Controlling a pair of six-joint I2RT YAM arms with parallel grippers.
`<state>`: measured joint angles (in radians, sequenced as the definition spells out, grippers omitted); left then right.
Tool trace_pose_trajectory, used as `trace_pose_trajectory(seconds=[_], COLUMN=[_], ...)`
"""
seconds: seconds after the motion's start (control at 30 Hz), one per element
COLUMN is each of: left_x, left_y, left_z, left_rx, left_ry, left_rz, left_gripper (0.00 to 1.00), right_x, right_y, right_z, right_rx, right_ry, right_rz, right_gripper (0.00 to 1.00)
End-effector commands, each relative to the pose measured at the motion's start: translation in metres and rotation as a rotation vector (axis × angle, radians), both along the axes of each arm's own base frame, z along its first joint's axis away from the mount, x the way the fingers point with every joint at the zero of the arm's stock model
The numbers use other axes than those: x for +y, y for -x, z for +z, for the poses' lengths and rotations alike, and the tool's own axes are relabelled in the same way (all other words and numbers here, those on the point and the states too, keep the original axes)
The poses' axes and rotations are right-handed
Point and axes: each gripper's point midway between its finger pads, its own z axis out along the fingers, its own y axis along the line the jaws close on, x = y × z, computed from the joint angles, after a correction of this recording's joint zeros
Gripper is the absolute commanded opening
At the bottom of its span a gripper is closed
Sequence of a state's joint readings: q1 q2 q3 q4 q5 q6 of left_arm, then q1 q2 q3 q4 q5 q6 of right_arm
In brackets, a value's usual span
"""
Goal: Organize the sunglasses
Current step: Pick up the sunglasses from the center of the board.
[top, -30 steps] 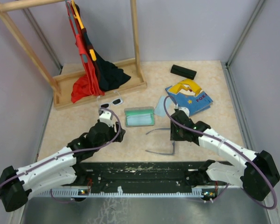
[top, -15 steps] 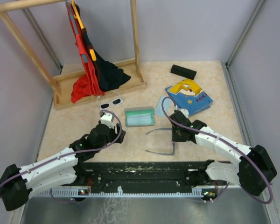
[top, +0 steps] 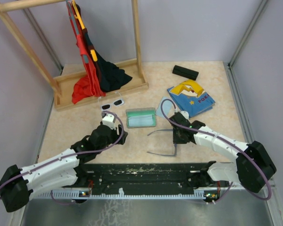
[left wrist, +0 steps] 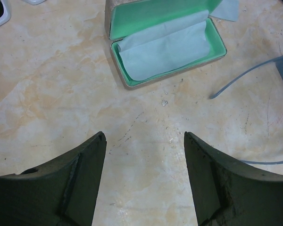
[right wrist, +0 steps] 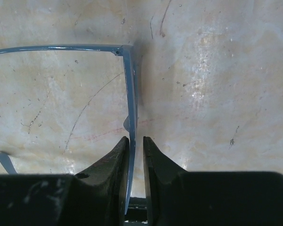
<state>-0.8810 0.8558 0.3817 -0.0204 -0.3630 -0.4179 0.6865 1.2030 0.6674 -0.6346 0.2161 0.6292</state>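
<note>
Two pairs lie apart: white sunglasses (top: 112,103) far left by the rack; grey wire-framed sunglasses (right wrist: 129,84) near centre, front bar edgewise between right gripper's closing jaws, presumably for lifting. Left gripper (left wrist: 145,136) hovers with jaws spread before the open case (left wrist: 146,14), the likely destination.

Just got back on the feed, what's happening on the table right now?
The right gripper is closing its jaws around the front of the grey wire-framed sunglasses, which lie unfolded on the table. The left gripper hovers open just short of the open green-lined case with a blue cloth inside. The white sunglasses sit untouched near the wooden rack.
</note>
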Motion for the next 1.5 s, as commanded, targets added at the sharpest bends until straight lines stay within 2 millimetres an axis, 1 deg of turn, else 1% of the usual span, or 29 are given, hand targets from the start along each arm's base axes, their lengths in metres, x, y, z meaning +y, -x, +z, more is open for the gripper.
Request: trace_pose_trajectory(seconds=[0.0,0.33,0.4,0.53,0.6,0.7,0.87,0.97,1.1,1.23,1.33,1.47], left_x=[-0.003,-0.003,-0.002,-0.002,-0.002,-0.002,-0.002,0.001,0.007,0.008,0.006,-0.002], left_y=[-0.001,-0.001,-0.001,-0.002,-0.002,-0.002,-0.004,-0.006,-0.011,-0.019,-0.025,-0.030], left_z=[0.002,0.003,0.002,0.007,0.011,0.024,0.055,0.072,0.088,0.092,0.086,0.084], left_rx=[-0.016,-0.017,-0.016,-0.023,-0.030,-0.040,-0.079,-0.092,-0.098,-0.085,-0.053,-0.030], left_ry=[0.012,0.011,0.009,0.013,0.020,0.043,0.096,0.100,0.074,0.029,-0.017,-0.034], left_rz=[-0.013,-0.016,-0.013,-0.009,-0.007,-0.003,0.014,0.031,0.075,0.109,0.134,0.131], left_gripper=[0.73,0.73,0.73,0.73,0.72,0.72,0.72,0.72,0.72,0.71,0.69,0.68], right_x=[0.004,0.003,0.004,0.006,0.008,0.014,0.031,0.045,0.060,0.064,0.067,0.073], right_y=[-0.003,-0.002,-0.003,-0.005,-0.008,-0.015,-0.026,-0.032,-0.029,-0.032,-0.033,-0.032], right_z=[-0.002,-0.008,-0.007,-0.001,0.008,0.031,0.076,0.103,0.126,0.141,0.151,0.161], right_rx=[-0.021,-0.010,-0.011,-0.027,-0.049,-0.116,-0.287,-0.418,-0.527,-0.612,-0.662,-0.703], right_ry=[-0.002,0.010,0.009,-0.002,-0.012,-0.059,-0.157,-0.234,-0.299,-0.296,-0.264,-0.206], right_rz=[0.011,0.018,0.020,0.025,0.031,0.058,0.210,0.319,0.459,0.509,0.514,0.521], right_gripper=[0.18,0.15,0.12,0.00,0.00,0.00,0.00,0.00,0.00,0.00,0.00,0.00])
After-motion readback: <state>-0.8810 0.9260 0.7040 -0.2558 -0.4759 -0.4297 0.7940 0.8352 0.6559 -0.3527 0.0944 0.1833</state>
